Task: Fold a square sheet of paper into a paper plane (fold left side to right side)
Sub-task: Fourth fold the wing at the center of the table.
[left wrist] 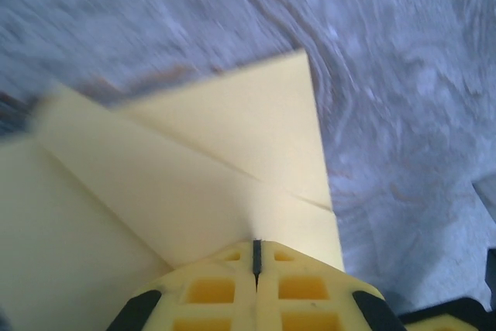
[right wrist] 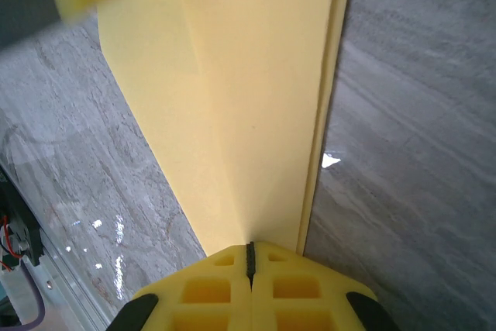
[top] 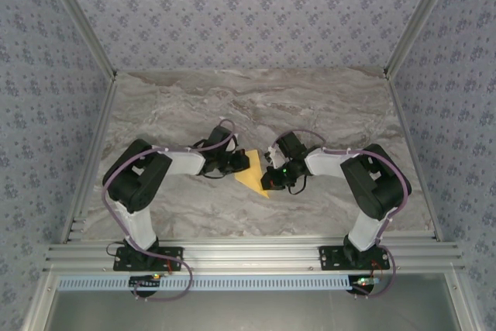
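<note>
The yellow paper [top: 252, 176], partly folded into a pointed shape with creased flaps, lies on the marble table between both arms. My left gripper [top: 235, 163] is shut on its left edge; in the left wrist view the paper [left wrist: 194, 191] spreads away from the closed fingertips [left wrist: 256, 249], showing diagonal creases. My right gripper [top: 271, 180] is shut on the right edge; in the right wrist view the paper [right wrist: 256, 98] rises as a long doubled strip from the closed fingertips [right wrist: 249, 249].
A grey marble tabletop [top: 256, 106] lies under the paper, framed by aluminium rails [top: 256, 255] at the near edge and patterned walls [top: 248, 5] around. Both arm bases [top: 147, 257] stand at the near rail.
</note>
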Tool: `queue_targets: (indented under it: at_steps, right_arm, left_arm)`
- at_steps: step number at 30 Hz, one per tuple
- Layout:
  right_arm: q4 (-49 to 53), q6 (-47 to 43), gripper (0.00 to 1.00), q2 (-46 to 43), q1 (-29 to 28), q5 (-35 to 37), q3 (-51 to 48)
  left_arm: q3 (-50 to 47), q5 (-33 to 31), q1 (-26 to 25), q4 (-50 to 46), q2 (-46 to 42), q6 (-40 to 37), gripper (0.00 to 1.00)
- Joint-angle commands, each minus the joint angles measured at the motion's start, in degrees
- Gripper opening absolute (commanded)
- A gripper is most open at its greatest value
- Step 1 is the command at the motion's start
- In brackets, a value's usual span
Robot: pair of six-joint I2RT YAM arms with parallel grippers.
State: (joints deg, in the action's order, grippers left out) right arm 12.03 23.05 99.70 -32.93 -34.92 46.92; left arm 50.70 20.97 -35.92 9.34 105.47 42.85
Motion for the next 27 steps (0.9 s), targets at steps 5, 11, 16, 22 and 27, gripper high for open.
queue_targets:
  at_steps: [5,11,16,22,27]
  right_arm:
    - [9.29,-0.87,0.00,3.10,-0.64,8.37,-3.74]
    - [9.24,-0.83,0.00,2.28,-0.69,8.38,-4.37]
    - [9.36,-0.71,0.00,2.18,-0.81,8.12,-4.46]
    - [8.58,0.09,0.00,1.64,-1.54,7.68,-4.84]
    - [4.13,2.04,0.00,0.52,-2.11,4.54,-5.49]
  left_arm:
    - [3.73,-2.25,5.06,-2.18,4.82,-4.81,0.00]
    - [4.47,-1.29,8.04,-2.43,5.77,-5.80,0.00]
    - [8.10,-1.11,9.78,-5.91,6.91,-7.36,0.00]
    - [13.20,-1.72,11.04,-9.98,8.96,-8.53,0.00]
    - [14.42,-1.04,11.59,-11.27,6.77,-8.84,0.01]
